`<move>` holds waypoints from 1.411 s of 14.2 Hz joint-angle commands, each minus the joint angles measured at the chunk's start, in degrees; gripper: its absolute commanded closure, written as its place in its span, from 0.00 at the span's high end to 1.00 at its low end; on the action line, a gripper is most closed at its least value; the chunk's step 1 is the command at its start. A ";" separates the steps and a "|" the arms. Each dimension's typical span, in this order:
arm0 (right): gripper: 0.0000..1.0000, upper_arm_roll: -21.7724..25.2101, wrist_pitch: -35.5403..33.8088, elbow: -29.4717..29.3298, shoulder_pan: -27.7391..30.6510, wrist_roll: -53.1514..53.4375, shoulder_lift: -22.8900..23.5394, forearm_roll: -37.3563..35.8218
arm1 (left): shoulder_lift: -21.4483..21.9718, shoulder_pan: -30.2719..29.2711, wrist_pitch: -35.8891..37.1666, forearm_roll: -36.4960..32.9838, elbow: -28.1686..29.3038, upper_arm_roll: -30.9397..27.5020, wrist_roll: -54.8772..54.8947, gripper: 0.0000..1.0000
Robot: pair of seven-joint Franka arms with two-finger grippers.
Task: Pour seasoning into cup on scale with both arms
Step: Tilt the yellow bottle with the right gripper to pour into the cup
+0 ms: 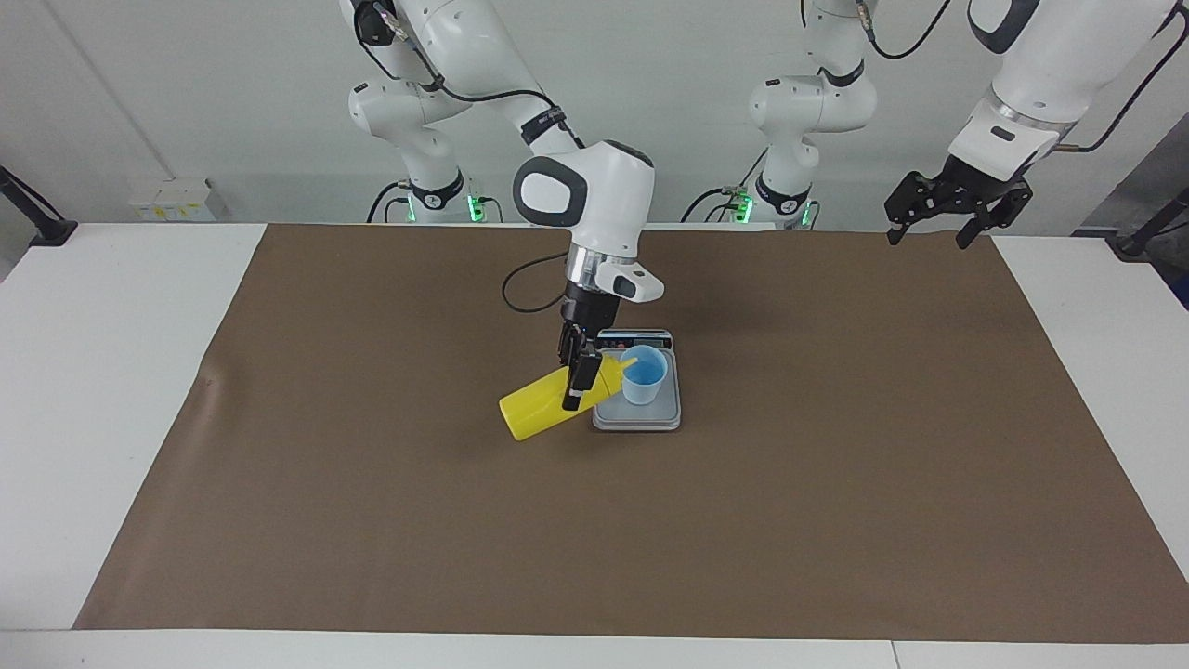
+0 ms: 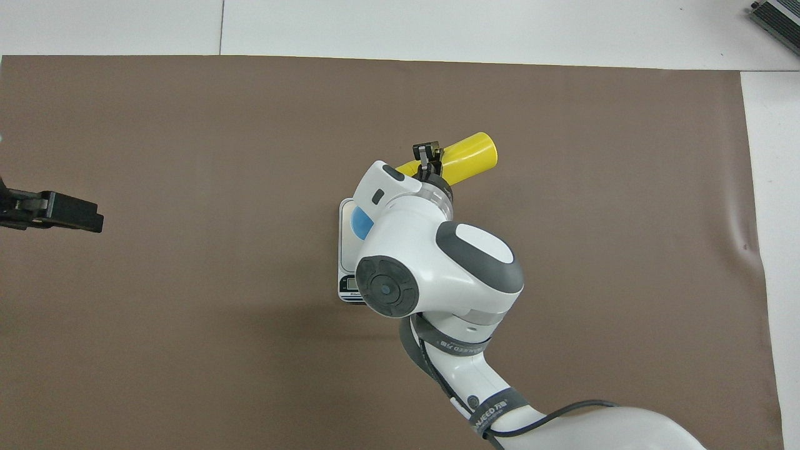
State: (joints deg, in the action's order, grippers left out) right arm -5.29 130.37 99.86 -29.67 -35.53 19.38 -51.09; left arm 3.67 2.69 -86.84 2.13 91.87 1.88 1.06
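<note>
Right tool (image 1: 578,379) clamped on tilted yellow plastic seasoning bottle (image 1: 543,407), cone nozzle over blue tapered cup (image 1: 646,376); left tool (image 1: 940,216) spread wide, empty

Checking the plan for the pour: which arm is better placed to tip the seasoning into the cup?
Right. Its end effector grips the tilted seasoning bottle, nozzle at the cup; the left end effector waits open.
</note>
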 commanded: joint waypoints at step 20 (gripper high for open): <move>0.00 0.02 -17.69 2.27 -8.73 12.59 2.77 -26.69 | 0.81 0.13 0.62 0.24 0.59 -0.39 0.26 1.00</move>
State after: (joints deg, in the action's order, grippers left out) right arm -5.23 113.66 101.58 -38.16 -24.51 22.66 -75.34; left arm 3.67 2.69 -86.84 2.13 91.87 1.88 1.06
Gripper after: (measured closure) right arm 0.454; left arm 0.000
